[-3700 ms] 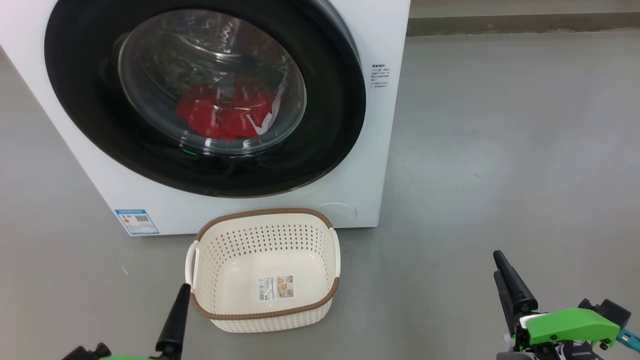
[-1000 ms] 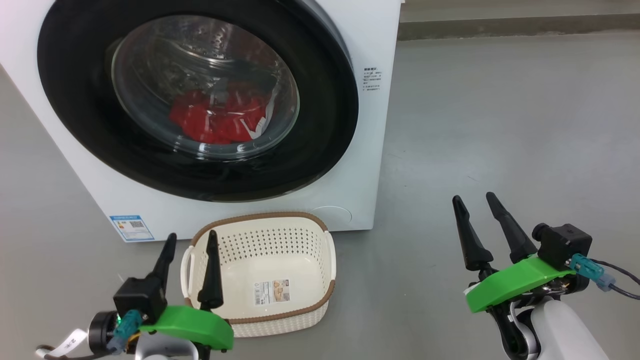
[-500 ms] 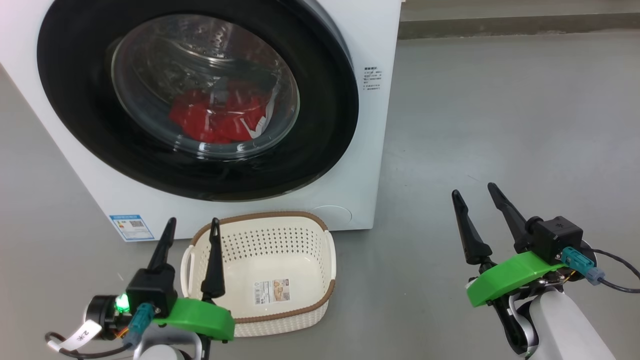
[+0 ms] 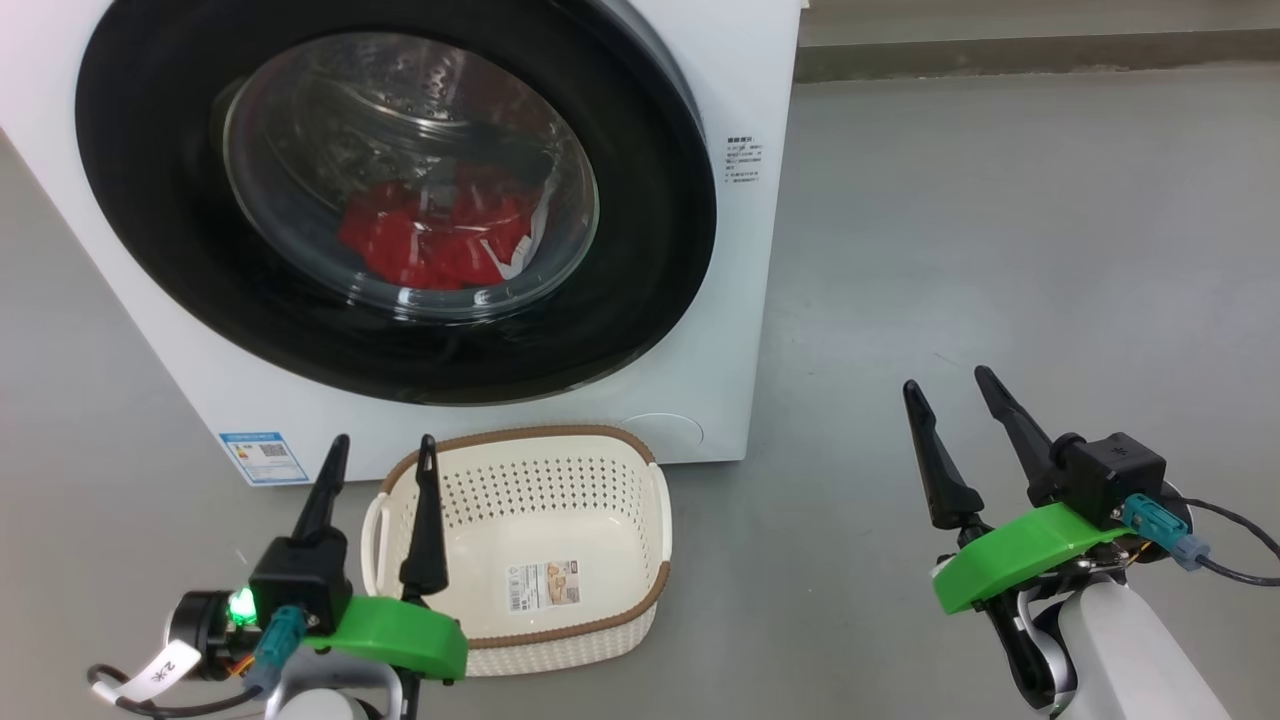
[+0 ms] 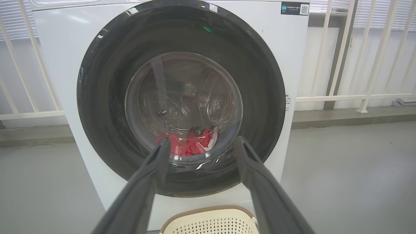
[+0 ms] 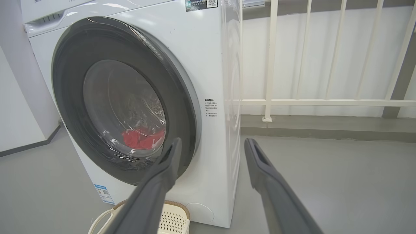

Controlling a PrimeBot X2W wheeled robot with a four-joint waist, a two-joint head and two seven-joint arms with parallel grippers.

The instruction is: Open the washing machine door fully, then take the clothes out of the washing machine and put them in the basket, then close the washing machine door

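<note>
White box-shaped washing machine, its round black-rimmed glass door shut before bright red fabric clothes. A cream perforated plastic basket is placed just before it for unloading. The left end effector and right end effector are held spread, empty.

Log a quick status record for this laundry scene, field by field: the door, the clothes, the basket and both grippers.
access: washing machine door shut against the washing machine
laundry: red clothes inside, seen through the door
container: basket empty, on the floor in front of the machine
left arm: left gripper open, empty, by the basket's left end
right arm: right gripper open, empty, over floor right of the machine
progress: no step done yet
</note>
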